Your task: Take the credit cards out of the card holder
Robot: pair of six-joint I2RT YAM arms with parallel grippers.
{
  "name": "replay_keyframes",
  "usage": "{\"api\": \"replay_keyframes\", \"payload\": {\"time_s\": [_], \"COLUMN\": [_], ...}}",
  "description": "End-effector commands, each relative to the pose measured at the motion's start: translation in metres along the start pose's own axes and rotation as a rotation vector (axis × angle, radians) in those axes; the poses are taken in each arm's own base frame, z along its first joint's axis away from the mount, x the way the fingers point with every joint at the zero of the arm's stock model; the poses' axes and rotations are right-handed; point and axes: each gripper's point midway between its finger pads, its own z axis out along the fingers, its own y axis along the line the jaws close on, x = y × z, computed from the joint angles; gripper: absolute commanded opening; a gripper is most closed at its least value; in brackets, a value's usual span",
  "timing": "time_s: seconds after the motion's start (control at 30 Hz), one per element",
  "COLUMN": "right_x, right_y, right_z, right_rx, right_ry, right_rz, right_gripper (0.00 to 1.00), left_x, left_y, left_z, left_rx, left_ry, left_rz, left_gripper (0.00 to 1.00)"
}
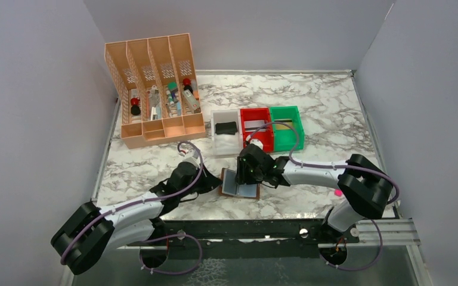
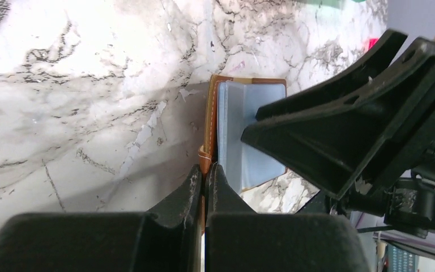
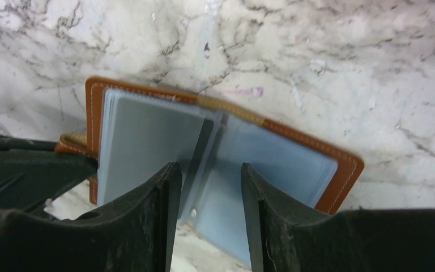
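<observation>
The left arm (image 1: 132, 208) and right arm (image 1: 316, 173) stretch from the table's (image 1: 334, 101) near edge toward its middle. The left gripper (image 2: 205, 173) pinches the card holder's (image 2: 210, 113) brown tab (fingers fully together); the right gripper's (image 3: 210, 173) jaws stand apart.

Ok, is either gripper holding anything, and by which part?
The left gripper is shut on the card holder, pinching the brown tab at its edge. The right gripper is open over the clear sleeves, gripping nothing.

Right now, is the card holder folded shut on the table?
No, the card holder lies open on the marble table, with its clear sleeves spread and facing up.
</observation>
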Motion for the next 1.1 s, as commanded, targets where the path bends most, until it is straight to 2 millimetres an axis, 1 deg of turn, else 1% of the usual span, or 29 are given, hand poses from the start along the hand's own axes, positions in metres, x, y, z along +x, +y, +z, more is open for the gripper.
{"api": "replay_keyframes", "payload": {"time_s": [0.0,0.1,0.23,0.37,0.53,0.67,0.7,0.8,0.9,1.03,1.07], "right_x": [0.008,0.009,0.010,0.011,0.012,0.019,0.020,0.022,0.021,0.020,0.021], "right_y": [0.016,0.026,0.045,0.054,0.055,0.039,0.036,0.023,0.013,0.017,0.019], "right_z": [-0.011,-0.013,-0.012,-0.004,0.010,0.026,0.028,0.029,0.029,0.030,0.029], "right_rx": [-0.058,-0.095,-0.171,-0.209,-0.189,-0.095,-0.077,0.007,0.070,0.059,0.054], "right_ry": [0.000,-0.007,0.008,0.011,0.027,0.046,0.041,0.028,0.015,0.018,0.019], "right_rz": [0.031,0.004,-0.017,-0.012,-0.017,-0.037,-0.046,-0.060,-0.067,-0.092,-0.100], "right_gripper": [0.49,0.51,0.53,0.55,0.57,0.57,0.56,0.47,0.37,0.24,0.22], "left_x": [-0.015,-0.016,-0.014,-0.011,-0.007,-0.004,-0.004,-0.002,-0.002,-0.003,-0.003], "left_y": [0.006,0.007,0.009,0.010,0.009,0.009,0.008,0.009,0.010,0.009,0.009], "left_z": [-0.004,-0.004,-0.004,-0.002,-0.001,0.000,0.001,0.001,0.002,0.002,0.002], "left_rx": [-0.036,-0.047,-0.064,-0.070,-0.070,-0.072,-0.070,-0.074,-0.077,-0.079,-0.082], "left_ry": [-0.105,-0.107,-0.096,-0.081,-0.060,-0.047,-0.044,-0.038,-0.037,-0.033,-0.031], "left_rz": [-0.056,-0.054,-0.042,-0.037,-0.023,-0.011,-0.008,-0.006,0.000,0.009,0.012], "left_gripper": [0.00,0.00,0.00,0.00,0.00,0.00,0.00,0.00,0.00,0.00,0.00]}}
